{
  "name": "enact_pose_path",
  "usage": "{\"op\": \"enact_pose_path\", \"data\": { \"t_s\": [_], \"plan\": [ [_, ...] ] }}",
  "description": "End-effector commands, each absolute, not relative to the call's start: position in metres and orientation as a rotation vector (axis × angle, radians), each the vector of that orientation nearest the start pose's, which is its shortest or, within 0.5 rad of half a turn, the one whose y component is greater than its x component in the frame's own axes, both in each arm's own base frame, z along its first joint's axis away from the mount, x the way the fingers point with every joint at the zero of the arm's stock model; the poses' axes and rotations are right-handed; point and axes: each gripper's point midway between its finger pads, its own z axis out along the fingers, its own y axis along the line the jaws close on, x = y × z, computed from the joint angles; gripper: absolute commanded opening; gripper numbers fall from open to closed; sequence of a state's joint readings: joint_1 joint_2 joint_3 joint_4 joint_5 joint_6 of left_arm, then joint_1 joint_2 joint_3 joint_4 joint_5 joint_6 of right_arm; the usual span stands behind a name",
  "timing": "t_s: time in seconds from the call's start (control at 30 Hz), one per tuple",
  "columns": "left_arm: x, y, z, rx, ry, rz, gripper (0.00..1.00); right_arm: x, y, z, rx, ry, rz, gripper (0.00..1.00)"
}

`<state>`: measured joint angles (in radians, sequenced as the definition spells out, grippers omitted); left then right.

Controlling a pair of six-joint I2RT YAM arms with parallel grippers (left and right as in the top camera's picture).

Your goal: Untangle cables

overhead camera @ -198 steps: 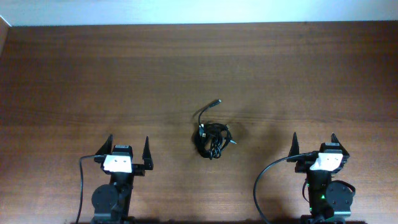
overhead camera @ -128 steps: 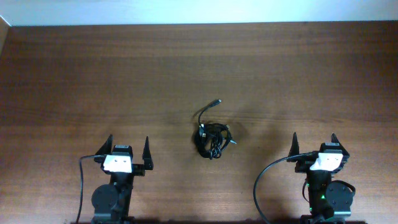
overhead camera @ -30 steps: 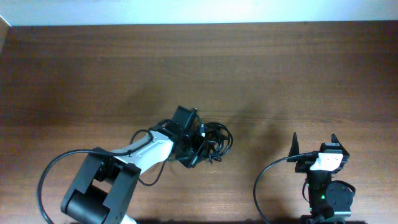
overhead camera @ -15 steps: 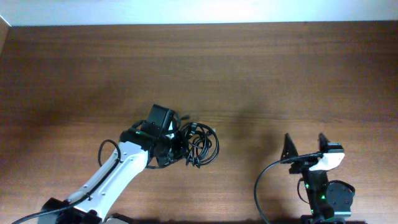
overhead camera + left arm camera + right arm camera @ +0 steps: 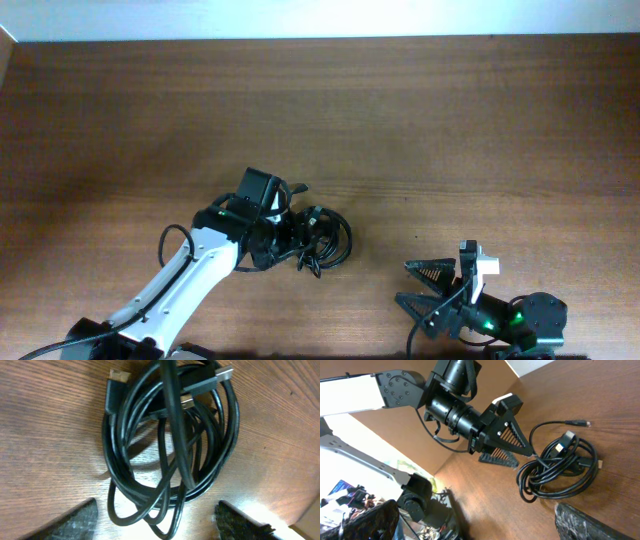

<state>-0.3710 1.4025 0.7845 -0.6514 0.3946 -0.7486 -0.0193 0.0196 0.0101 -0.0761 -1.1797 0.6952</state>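
The cables (image 5: 325, 240) lie as one tangled black coil on the wooden table (image 5: 450, 130), a little left of centre. My left gripper (image 5: 298, 243) stands at the coil's left side. In the left wrist view the cables (image 5: 172, 410) fill the frame, and the left gripper (image 5: 157, 527) is closing, with a few loose loops hanging between its fingers, touched by neither. My right gripper (image 5: 420, 285) is well above the table at the front right, turned to point left at the coil, open and empty. The right wrist view shows the cables (image 5: 545, 472) with the left gripper (image 5: 526, 460) at their edge.
Plug ends stick out of the coil at its top (image 5: 116, 375) and upper right (image 5: 225, 371). The left arm's own thick black cable (image 5: 170, 250) loops beside its white forearm. The table's back edge meets a pale wall (image 5: 320, 15).
The left gripper, closed at the coil a second ago, has reopened and is now closing. The right arm has swung round to point left at the coil.
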Motion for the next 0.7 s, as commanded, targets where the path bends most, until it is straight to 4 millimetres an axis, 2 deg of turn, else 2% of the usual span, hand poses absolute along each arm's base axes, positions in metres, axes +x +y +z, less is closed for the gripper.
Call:
{"op": "enact_pose_path", "data": {
  "t_s": [0.0,0.1,0.2,0.27,0.3,0.4,0.47,0.5,0.53,0.57,0.6,0.63,0.67],
  "plan": [
    [0.247,-0.153,0.061,-0.478,2.914,-0.671,0.45,0.139,0.158,0.163,-0.373,1.795,1.485,0.98],
    [0.262,-0.158,0.066,-0.451,2.846,-0.703,0.45,0.139,0.158,0.163,-0.373,1.795,1.484,0.98],
    [0.277,-0.163,0.073,-0.425,2.779,-0.738,0.36,0.138,0.158,0.160,-0.353,1.816,1.504,0.98],
    [0.284,-0.166,0.074,-0.415,2.750,-0.753,0.32,0.133,0.160,0.154,-0.180,1.927,1.665,0.99],
    [0.284,-0.166,0.072,-0.417,2.757,-0.749,0.27,0.130,0.161,0.154,-0.113,1.964,1.735,0.99],
    [0.283,-0.166,0.058,-0.434,2.796,-0.730,0.27,0.135,0.159,0.153,-0.080,1.961,1.713,0.98],
    [0.282,-0.166,0.041,-0.490,2.841,-0.714,0.14,0.140,0.157,0.154,-0.059,1.952,1.687,0.99],
    [0.282,-0.167,0.034,-0.527,2.855,-0.716,0.13,0.140,0.157,0.153,-0.056,1.951,1.683,0.99],
    [0.282,-0.170,0.030,-0.527,2.867,-0.740,0.02,0.141,0.157,0.153,-0.053,1.950,1.680,0.98],
    [0.281,-0.176,0.028,-0.520,2.880,-0.783,0.00,0.141,0.157,0.153,-0.065,1.946,1.674,1.00],
    [0.282,-0.181,0.032,-0.492,2.870,-0.833,0.00,0.140,0.157,0.153,-0.096,1.936,1.655,0.92],
    [0.285,-0.187,0.039,-0.449,2.851,-0.897,0.00,0.140,0.157,0.153,-0.113,1.930,1.644,0.90],
    [0.289,-0.200,0.060,-0.329,2.801,-1.056,0.00,0.141,0.157,0.153,-0.129,1.922,1.629,0.90]
  ]
}}
